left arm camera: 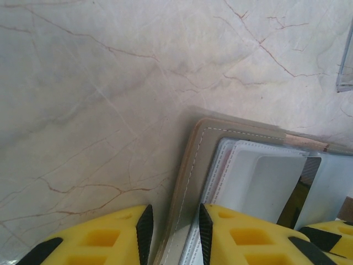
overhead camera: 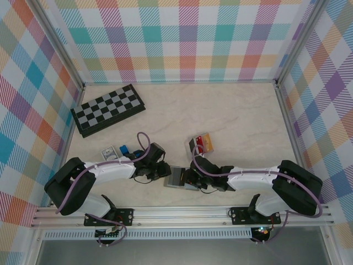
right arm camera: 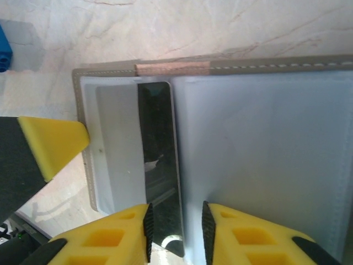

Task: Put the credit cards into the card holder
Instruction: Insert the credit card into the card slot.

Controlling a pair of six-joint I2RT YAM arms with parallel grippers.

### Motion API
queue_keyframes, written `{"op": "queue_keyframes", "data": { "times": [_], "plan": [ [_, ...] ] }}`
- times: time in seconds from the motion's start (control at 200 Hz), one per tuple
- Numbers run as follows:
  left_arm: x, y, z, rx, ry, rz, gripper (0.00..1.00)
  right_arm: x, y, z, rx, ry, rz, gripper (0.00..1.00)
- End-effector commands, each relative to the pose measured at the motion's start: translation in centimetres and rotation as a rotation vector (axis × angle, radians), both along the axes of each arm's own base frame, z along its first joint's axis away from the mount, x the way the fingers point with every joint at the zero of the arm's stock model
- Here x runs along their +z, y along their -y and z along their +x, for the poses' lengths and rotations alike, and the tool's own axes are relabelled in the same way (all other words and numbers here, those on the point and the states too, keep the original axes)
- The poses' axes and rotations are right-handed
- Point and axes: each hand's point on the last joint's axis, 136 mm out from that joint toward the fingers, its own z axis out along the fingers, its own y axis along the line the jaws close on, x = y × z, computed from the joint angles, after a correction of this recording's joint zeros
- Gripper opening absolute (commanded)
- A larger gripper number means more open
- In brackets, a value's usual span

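The grey card holder point(overhead camera: 177, 178) lies open and flat between my two grippers near the front of the table. My left gripper point(overhead camera: 165, 172) stands open astride the holder's stitched left edge point(left arm camera: 185, 182), one finger over the table, the other over the clear sleeves. My right gripper point(overhead camera: 192, 180) is open over the holder point(right arm camera: 265, 143). A black card point(right arm camera: 160, 165) sits partly inside a clear pocket, its near end between the pads of my right gripper point(right arm camera: 175, 234) and close to the left pad. The other credit cards point(overhead camera: 203, 144), red and yellow-orange, lie fanned just behind the right arm.
A black-and-grey chequered board point(overhead camera: 107, 109) lies at the back left. A small blue block point(overhead camera: 126, 149) and a small grey item point(overhead camera: 109, 153) sit by the left arm. Plaid walls enclose the table on three sides.
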Motion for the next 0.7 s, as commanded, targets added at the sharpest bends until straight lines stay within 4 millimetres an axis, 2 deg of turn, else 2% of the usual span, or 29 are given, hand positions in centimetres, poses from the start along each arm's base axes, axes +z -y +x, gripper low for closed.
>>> {"op": "queue_keyframes", "data": {
  "times": [0.0,0.185,0.52,0.635,0.695],
  "plan": [
    [-0.8,1.3,-1.6,-0.058,-0.031,-0.037,0.31,0.4,-0.7,0.2,0.035,0.011,-0.02,0.27],
    [-0.8,1.4,-1.5,-0.054,-0.031,-0.041,0.31,0.3,-2.5,0.4,0.09,-0.001,0.004,0.17],
    [-0.7,1.2,-1.6,-0.048,-0.027,-0.039,0.31,0.7,-4.4,0.9,0.144,0.003,0.055,0.17],
    [-0.5,1.1,-1.4,-0.043,-0.016,-0.036,0.31,1.5,-4.3,0.9,0.154,0.029,0.068,0.18],
    [-0.2,1.0,-1.3,-0.038,-0.007,-0.03,0.31,1.9,-3.6,1.0,0.139,0.047,0.055,0.21]
  ]
}}
